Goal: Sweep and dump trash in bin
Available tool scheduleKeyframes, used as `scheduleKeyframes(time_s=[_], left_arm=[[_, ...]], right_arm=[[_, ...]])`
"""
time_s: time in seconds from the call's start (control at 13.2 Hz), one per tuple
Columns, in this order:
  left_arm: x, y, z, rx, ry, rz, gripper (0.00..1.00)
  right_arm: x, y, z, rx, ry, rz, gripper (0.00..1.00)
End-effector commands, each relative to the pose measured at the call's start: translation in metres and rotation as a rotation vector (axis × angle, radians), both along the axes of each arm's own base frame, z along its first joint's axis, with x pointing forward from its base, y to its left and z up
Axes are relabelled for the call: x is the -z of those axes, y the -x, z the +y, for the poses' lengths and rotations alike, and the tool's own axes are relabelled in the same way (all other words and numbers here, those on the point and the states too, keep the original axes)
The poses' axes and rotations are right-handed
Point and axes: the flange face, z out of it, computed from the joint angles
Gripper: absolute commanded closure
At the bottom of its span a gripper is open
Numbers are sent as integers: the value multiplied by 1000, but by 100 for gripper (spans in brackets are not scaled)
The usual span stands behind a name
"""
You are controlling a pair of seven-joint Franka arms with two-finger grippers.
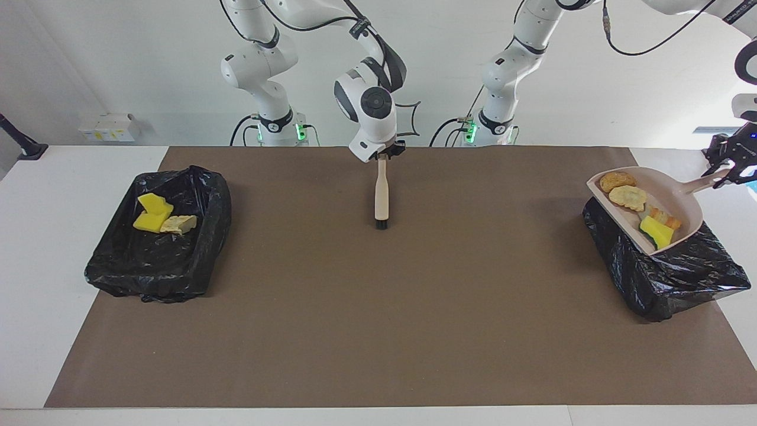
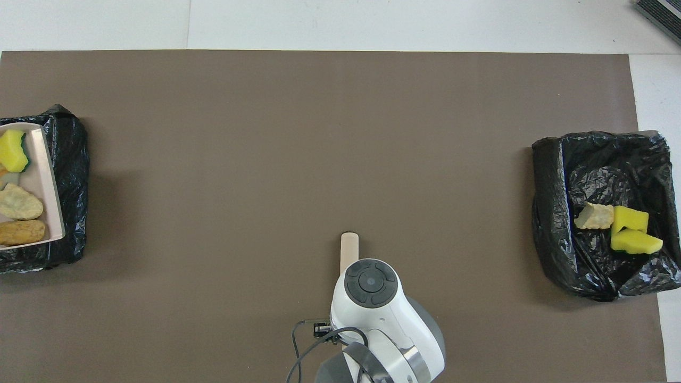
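Facing view: three scraps (image 1: pixel 158 215) binned; left gripper (image 1: pixel 730 168) clamped on loaded dustpan (image 1: pixel 680 201) over bin (image 1: pixel 668 278), undumped; right gripper (image 1: pixel 387 151) jaw state unclear, at brush (image 1: pixel 381 195)

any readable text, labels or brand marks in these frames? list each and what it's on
None can be read.
Lettered band on the left arm: too small to read.
Dustpan, brush, both bag-lined bins: no print shows.
White boxes by the wall: no lettering readable.
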Motion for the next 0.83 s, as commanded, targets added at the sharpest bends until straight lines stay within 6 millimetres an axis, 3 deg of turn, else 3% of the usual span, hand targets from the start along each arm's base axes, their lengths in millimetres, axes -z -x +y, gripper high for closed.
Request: scheduleKeyframes(time_s=[0.0, 0.23, 0.38, 0.61, 0.76], left_arm=[[-12, -22, 18, 45, -111, 47, 100], [-17, -31, 16, 86, -253, 64, 100], [-10, -43, 2, 159, -370, 70, 100], [3, -39, -6, 229, -487, 67, 100], [9, -38, -23, 276, -572, 67, 100]], right_arm=[[5, -18, -5, -48, -32, -20, 0], [-12, -68, -24, -38, -33, -121, 0], [-18, -84, -36, -47, -19, -158, 0], [-30, -115, -69, -52, 30, -262, 0], [-53, -135, -99, -63, 54, -331, 0]])
